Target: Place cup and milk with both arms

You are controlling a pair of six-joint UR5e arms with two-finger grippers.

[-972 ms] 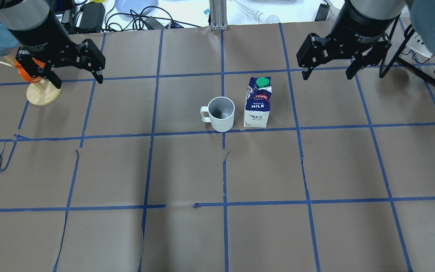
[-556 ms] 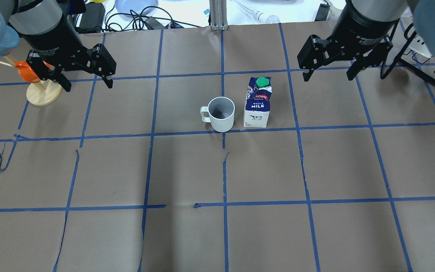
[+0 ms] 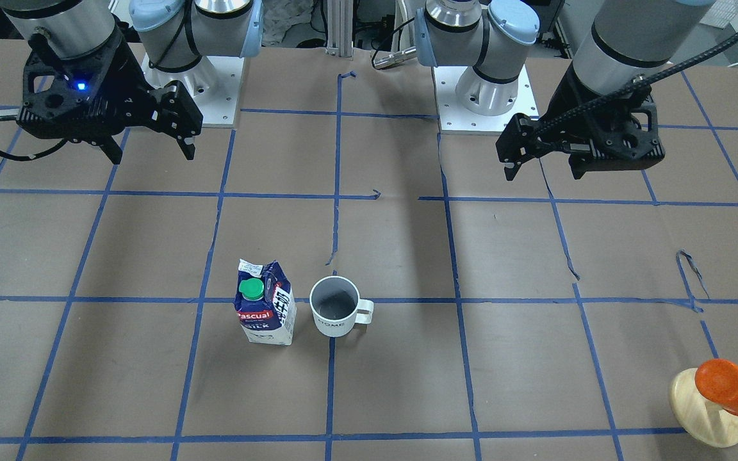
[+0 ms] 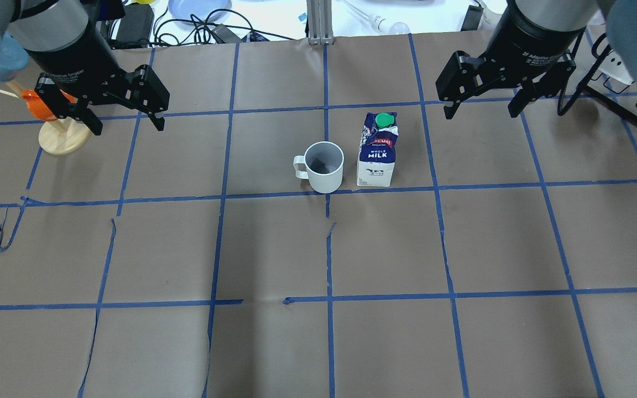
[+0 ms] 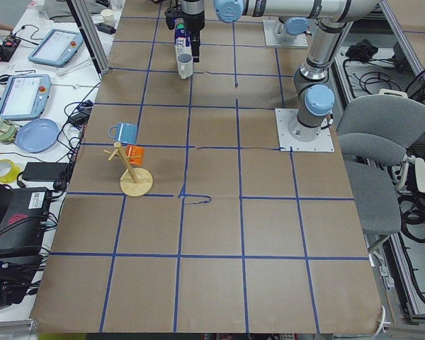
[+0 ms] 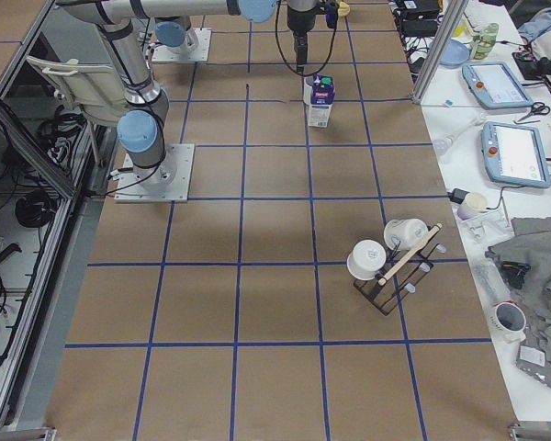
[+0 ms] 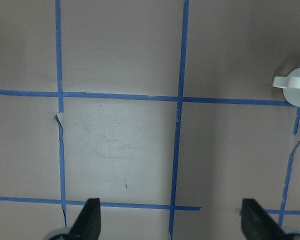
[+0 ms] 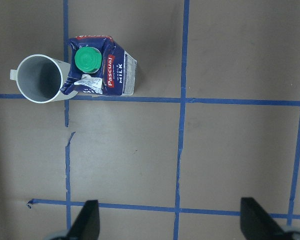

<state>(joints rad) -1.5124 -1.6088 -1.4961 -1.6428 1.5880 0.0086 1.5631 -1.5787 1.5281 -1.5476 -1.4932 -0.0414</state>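
The white cup stands upright mid-table, handle toward the robot's left. The blue and white milk carton with its green cap stands just right of it, very close. Both show in the front view, cup and milk. My left gripper is open and empty, high above the table, far left of the cup. My right gripper is open and empty, up and right of the milk. The right wrist view shows the milk and cup far ahead. The left wrist view shows only the cup's edge.
A pale wooden stand with an orange cup and a blue cup stands at the far left, under my left gripper's wrist. A rack with white mugs stands at the right end. Cables lie beyond the far edge.
My left gripper has moved a little to the right, away from the wooden stand. My right gripper has barely moved. The cup and the milk have stayed put.
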